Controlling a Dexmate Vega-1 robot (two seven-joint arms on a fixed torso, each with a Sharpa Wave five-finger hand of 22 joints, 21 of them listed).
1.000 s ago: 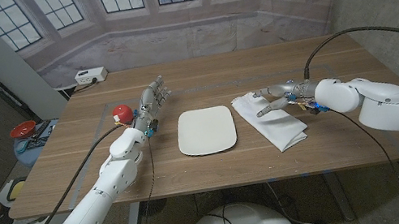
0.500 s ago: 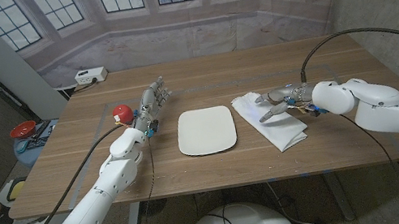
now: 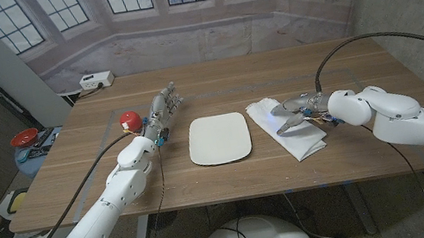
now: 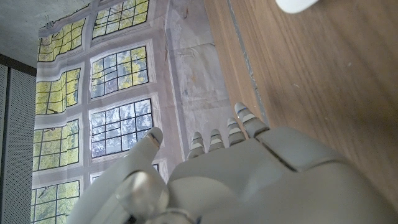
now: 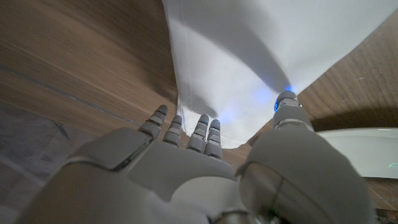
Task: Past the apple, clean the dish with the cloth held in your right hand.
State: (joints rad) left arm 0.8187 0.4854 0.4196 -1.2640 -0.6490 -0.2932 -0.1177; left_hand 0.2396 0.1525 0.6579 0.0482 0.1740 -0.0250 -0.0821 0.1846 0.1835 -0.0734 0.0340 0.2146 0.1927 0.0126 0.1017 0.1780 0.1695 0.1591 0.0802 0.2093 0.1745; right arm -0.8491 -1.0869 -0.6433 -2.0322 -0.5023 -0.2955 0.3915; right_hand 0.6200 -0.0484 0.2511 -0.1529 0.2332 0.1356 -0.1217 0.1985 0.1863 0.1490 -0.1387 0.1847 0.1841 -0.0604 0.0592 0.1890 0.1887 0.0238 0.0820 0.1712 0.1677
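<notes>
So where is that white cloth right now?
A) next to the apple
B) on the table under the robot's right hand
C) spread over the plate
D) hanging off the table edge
B: the white cloth lies on the wood beside the plate, with the right hand above it.

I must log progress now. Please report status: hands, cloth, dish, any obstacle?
Left hand open beside apple. Right hand open over white cloth, not gripping. Dish bare, path unobstructed.
</notes>
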